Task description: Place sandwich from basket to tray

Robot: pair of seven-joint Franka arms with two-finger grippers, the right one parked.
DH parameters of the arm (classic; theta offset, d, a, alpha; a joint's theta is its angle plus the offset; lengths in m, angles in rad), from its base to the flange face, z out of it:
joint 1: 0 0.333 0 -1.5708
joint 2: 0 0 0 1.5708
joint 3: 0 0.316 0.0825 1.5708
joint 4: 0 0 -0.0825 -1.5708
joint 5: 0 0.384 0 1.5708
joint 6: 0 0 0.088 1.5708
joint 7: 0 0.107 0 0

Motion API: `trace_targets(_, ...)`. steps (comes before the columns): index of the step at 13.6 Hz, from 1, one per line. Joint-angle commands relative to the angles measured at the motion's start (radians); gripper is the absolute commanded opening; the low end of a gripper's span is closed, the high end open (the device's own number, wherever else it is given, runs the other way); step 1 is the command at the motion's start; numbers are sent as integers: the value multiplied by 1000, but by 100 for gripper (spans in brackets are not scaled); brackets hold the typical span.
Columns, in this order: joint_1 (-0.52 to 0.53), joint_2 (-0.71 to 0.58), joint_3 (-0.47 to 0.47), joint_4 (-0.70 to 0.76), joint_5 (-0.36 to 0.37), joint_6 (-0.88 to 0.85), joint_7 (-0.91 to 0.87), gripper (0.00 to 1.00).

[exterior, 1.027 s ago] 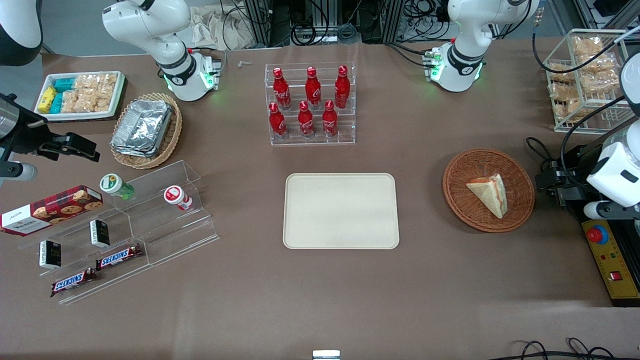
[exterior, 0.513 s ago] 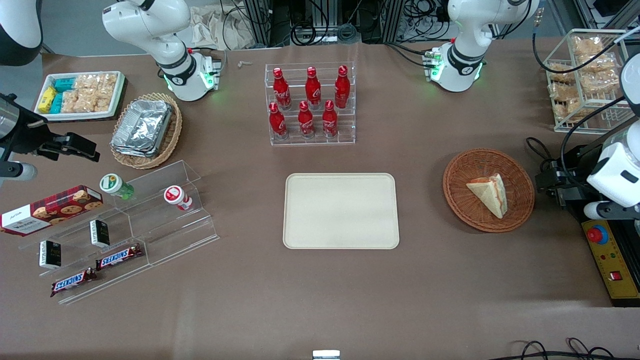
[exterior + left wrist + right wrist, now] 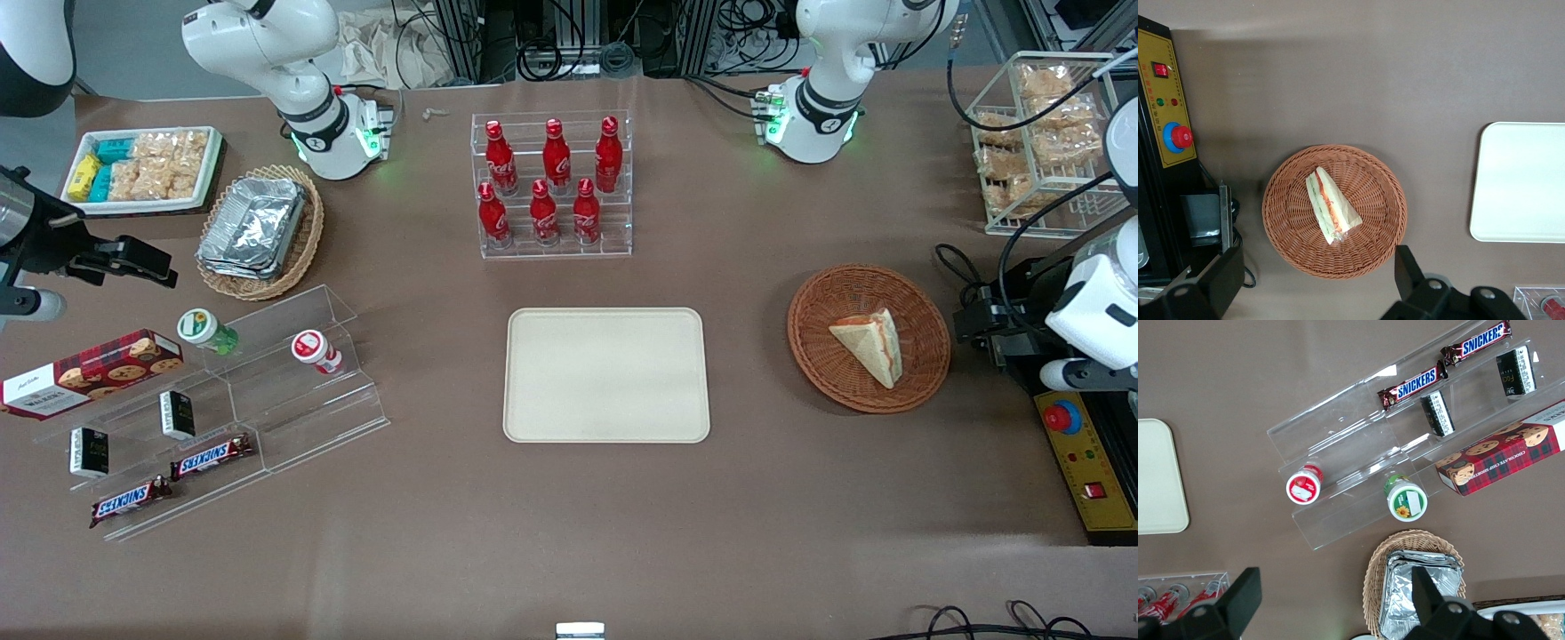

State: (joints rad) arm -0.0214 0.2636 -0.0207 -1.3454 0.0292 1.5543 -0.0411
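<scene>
The sandwich [image 3: 869, 345], a pale bread wedge with red and green filling in clear wrap, lies in the round reddish-brown wicker basket [image 3: 818, 364]. Both also show in the left wrist view, the sandwich [image 3: 1331, 205] in the basket [image 3: 1291, 233]. My gripper [image 3: 983, 327] hangs beside the basket toward the working arm's end of the table, high above the table. It is open and empty [image 3: 1315, 275], its fingers [image 3: 1407, 267] spread wide and apart from the basket. The beige tray [image 3: 607, 427] lies bare at the table's middle and shows in the wrist view [image 3: 1485, 220].
A clear rack of red bottles [image 3: 551, 187] stands farther from the camera than the tray. A yellow control box with a red button [image 3: 1080, 453] sits by the basket at the table's edge. A wire rack of bagged snacks [image 3: 1036, 142] stands nearby. A clear stepped stand with snacks [image 3: 222, 409] lies toward the parked arm's end.
The working arm's wrist has shifted very slightly. The sandwich, basket and tray have not moved.
</scene>
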Motion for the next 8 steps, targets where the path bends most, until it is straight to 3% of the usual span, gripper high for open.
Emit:
trace_targets(1,-8,3,1,22,-1,-8,-23,100)
trace_targets(8,-2,-26,5,-43,12,-17,-20,100)
